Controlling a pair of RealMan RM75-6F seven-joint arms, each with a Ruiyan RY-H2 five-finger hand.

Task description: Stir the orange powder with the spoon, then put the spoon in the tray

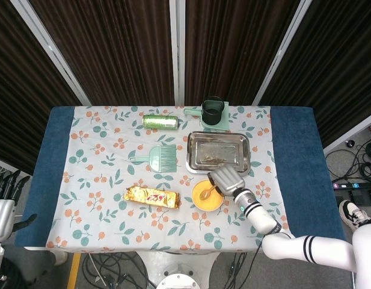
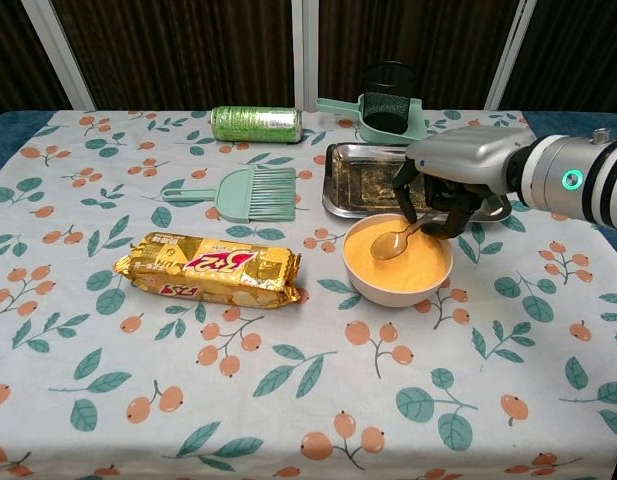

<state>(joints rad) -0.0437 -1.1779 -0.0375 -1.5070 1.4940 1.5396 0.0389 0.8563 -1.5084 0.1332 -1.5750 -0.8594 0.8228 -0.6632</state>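
A pale bowl (image 2: 420, 291) of orange powder (image 2: 388, 268) stands near the table's front right, just in front of the steel tray (image 2: 368, 184). My right hand (image 2: 456, 172) hovers over the bowl's far right side and grips a metal spoon (image 2: 392, 243), whose head dips onto the powder surface. In the head view the right hand (image 1: 226, 179) covers the bowl's right rim (image 1: 200, 206), and the spoon head (image 1: 205, 194) lies over the powder. My left hand (image 1: 3, 201) hangs off the table's left edge, fingers spread, holding nothing.
A gold biscuit packet (image 2: 208, 268) lies left of the bowl. A green brush (image 2: 240, 192), a green can (image 2: 255, 123) and a black mesh cup on a green dustpan (image 2: 387, 103) sit further back. The tray holds nothing but stains.
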